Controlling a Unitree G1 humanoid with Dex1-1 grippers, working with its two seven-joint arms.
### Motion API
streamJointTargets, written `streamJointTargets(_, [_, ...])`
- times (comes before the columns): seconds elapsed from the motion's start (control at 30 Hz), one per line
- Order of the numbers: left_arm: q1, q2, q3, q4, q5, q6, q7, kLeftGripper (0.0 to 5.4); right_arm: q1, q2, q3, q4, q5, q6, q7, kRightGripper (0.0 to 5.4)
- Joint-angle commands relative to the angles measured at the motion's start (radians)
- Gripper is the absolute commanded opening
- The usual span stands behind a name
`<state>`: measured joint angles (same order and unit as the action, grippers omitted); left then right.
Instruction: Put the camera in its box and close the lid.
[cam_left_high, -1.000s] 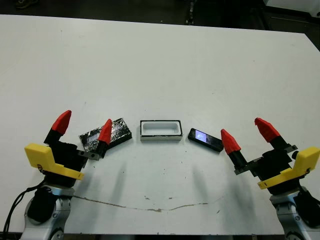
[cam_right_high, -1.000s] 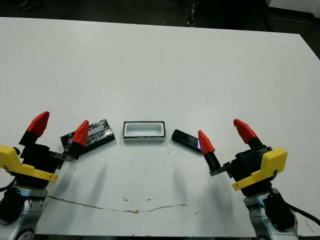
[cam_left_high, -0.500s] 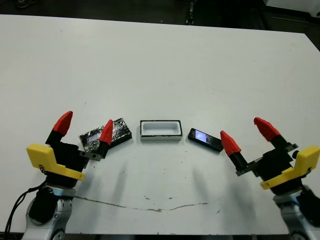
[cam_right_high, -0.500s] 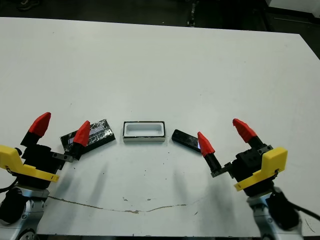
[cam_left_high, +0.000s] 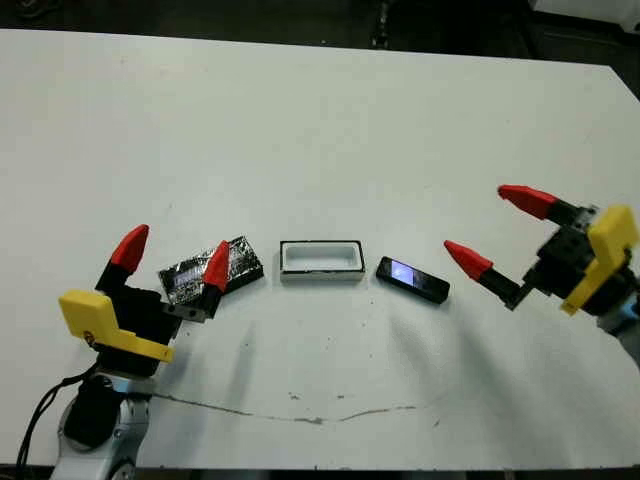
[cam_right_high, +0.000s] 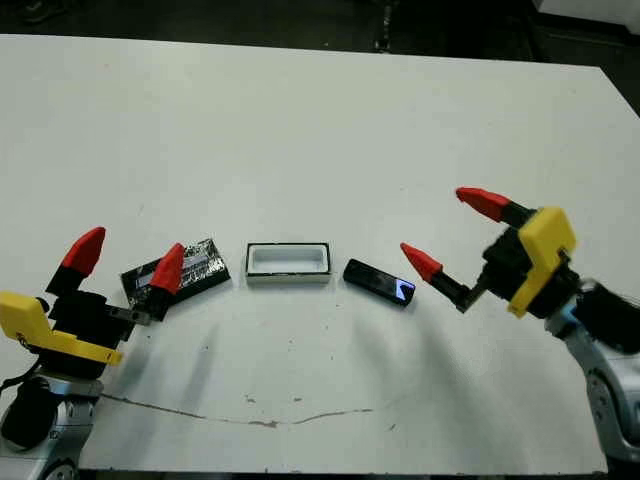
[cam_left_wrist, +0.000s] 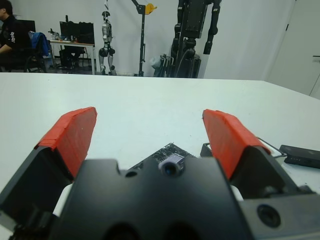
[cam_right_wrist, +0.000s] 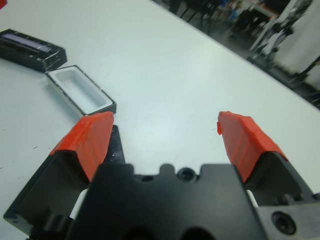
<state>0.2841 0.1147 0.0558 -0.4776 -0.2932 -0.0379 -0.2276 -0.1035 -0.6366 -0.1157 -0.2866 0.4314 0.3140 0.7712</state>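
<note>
I am holding the right gripper (cam_left_high: 487, 232) above the table, fingers spread wide and gripping nothing, off to the right of the camera (cam_left_high: 412, 280). The camera is lying flat and slightly skewed just right of the box (cam_left_high: 320, 260), which is sitting open and unfilled. The left gripper (cam_left_high: 172, 258) is hovering spread by the lid (cam_left_high: 212, 267). I am noting the risk: a skewed, low-lying bar may slide or tip if one fingertip meets it first.
</note>
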Motion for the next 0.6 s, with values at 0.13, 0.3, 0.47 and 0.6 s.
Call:
streamJointTargets(0.13, [0.009, 0.002, 0.000, 0.009, 0.001, 0.002, -0.005, 5.39, -0.034, -0.032, 0.066, 0.033, -0.032, 0.048, 0.056, 5.40])
streamJointTargets(0.3, [0.012, 0.001, -0.002, -0.001, 0.011, 0.012, 0.006, 5.39, -0.031, -0.027, 0.106, 0.034, -0.070, 0.045, 0.071, 5.40])
streamJointTargets(0.47, [0.013, 0.005, -0.002, -0.010, 0.003, 0.024, 0.001, 5.39, -0.023, -0.018, 0.126, 0.049, -0.095, 0.016, 0.090, 5.40])
streamJointTargets(0.6, [0.012, 0.003, -0.002, -0.006, 0.004, 0.017, -0.002, 5.39, -0.023, -0.024, 0.147, 0.065, -0.132, -0.012, 0.104, 5.40])
